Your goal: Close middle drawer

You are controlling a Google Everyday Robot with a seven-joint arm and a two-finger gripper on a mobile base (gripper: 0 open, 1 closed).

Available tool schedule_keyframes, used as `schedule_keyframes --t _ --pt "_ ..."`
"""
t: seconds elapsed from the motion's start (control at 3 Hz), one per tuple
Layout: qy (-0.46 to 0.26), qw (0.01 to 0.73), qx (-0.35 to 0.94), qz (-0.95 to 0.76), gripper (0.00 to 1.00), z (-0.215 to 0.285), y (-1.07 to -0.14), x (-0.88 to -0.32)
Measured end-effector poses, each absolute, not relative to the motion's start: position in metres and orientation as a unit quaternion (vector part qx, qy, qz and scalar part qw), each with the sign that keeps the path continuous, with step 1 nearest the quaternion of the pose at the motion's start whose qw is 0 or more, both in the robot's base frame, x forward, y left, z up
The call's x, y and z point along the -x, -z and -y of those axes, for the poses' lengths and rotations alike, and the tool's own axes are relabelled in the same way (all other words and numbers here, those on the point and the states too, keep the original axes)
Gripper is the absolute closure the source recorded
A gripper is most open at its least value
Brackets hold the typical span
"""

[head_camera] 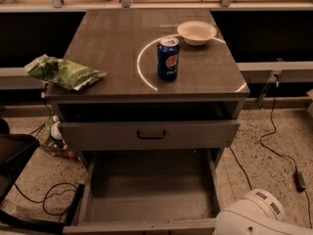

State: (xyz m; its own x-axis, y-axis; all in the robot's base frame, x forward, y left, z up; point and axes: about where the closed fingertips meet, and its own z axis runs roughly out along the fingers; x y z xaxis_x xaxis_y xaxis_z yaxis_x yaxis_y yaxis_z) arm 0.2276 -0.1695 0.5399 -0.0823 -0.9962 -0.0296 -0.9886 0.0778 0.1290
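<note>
The middle drawer [146, 192] is the lower grey one. It is pulled far out toward me, its bare grey floor is exposed, and its front edge [142, 226] runs along the bottom of the view. Its handle is hidden. The upper grey drawer [195, 133] with a dark bar handle [150, 134] stands a little way out above it. My gripper is out of view. Only a white rounded part of my arm [259, 217] shows at the bottom right, beside the open drawer's right front corner.
On the cabinet top [112, 48] stand a blue soda can [168, 58] and a white bowl [196, 32], with a green chip bag [61, 72] at the left edge. Black cables [274, 146] lie on the speckled floor at right. A dark object [14, 153] and cables lie at left.
</note>
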Motion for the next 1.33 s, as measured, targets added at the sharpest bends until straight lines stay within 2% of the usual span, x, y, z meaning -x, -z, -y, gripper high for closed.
schedule_keyframes --t 0.67,1.33 --pt "0.085 0.023 -0.676 0.732 1.0 0.156 -0.473 -0.249" --pt "0.082 0.024 -0.686 0.722 1.0 0.155 -0.412 -0.274"
